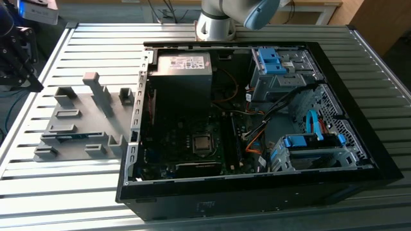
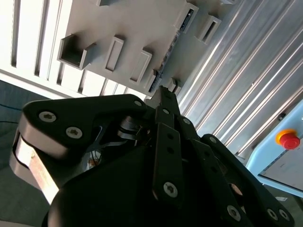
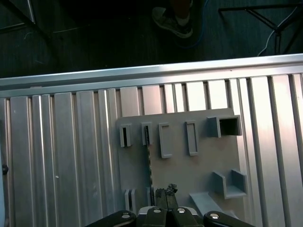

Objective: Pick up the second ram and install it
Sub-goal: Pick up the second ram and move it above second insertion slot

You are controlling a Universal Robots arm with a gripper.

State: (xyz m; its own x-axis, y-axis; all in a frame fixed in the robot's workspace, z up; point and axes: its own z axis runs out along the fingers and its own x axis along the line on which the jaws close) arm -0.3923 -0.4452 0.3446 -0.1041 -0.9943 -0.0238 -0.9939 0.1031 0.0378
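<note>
Ram [image 3: 148,165] stands on edge in the grey holder's [image 3: 199,170] slot, likely so its long edge is offered for gripping, just ahead of the jaws, which hover pressed together and empty above the slatted surface [image 3: 71,156].
</note>
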